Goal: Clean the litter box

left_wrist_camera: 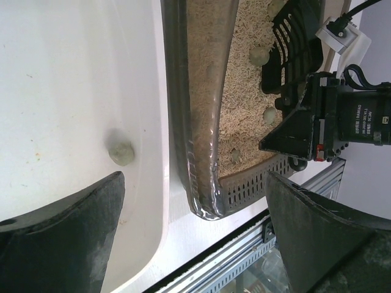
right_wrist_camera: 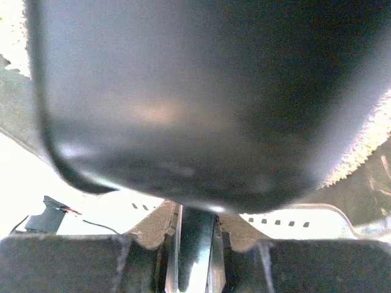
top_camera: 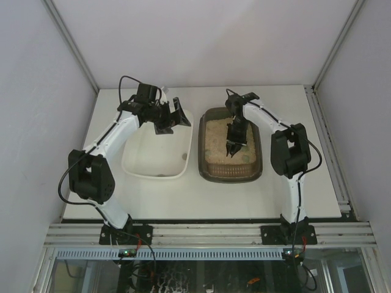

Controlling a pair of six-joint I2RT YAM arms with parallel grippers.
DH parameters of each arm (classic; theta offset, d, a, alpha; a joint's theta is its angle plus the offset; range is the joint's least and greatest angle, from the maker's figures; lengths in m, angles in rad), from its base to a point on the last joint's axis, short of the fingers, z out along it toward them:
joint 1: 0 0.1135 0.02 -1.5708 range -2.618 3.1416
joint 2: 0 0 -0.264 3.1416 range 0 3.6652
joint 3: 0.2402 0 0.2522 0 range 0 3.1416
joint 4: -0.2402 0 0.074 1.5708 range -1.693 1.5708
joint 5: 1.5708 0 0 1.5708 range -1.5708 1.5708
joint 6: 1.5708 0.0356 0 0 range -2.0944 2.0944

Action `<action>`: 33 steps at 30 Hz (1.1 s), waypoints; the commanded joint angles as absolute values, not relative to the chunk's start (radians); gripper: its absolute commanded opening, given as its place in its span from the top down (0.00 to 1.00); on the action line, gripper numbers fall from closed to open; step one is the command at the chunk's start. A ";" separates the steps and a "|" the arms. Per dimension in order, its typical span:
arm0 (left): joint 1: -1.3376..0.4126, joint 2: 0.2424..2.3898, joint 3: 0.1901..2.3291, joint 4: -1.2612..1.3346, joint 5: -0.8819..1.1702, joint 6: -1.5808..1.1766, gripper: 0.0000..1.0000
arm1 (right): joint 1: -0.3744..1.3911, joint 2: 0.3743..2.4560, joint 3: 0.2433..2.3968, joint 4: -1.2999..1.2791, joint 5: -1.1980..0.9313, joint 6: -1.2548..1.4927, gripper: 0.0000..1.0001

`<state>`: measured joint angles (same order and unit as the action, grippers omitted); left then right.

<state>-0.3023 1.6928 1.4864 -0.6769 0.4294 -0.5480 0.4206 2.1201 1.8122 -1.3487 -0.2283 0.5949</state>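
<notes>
The dark brown-grey litter box (top_camera: 203,160) holds beige litter and stands right of the white tray (top_camera: 131,166). My right gripper (top_camera: 236,133) is shut on a black slotted scoop (top_camera: 233,149), held over the litter. In the right wrist view the scoop (right_wrist_camera: 195,104) fills the frame and its handle sits between the jaws of the right gripper (right_wrist_camera: 195,227). My left gripper (top_camera: 175,116) is open and empty above the white tray's far right corner. The left wrist view shows the litter box (left_wrist_camera: 195,122), greenish clumps (left_wrist_camera: 258,56) in the litter, the scoop (left_wrist_camera: 293,36), and one clump (left_wrist_camera: 121,152) in the white tray.
The litter box has a slotted grey inner wall (left_wrist_camera: 244,190). An aluminium rail (top_camera: 208,234) runs along the table's near edge. White walls enclose the table on the left, right and back.
</notes>
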 commanded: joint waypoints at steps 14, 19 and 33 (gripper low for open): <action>-0.295 1.703 1.473 -0.672 0.414 -0.536 0.01 | 0.426 2.034 1.666 -1.326 -0.472 0.556 1.00; -0.296 1.706 1.474 -0.672 0.409 -0.535 0.01 | 0.397 1.993 1.678 -1.365 -0.423 0.545 1.00; -0.297 1.706 1.463 -0.666 0.405 -0.534 0.01 | 0.381 1.922 1.677 -1.465 -0.186 0.537 1.00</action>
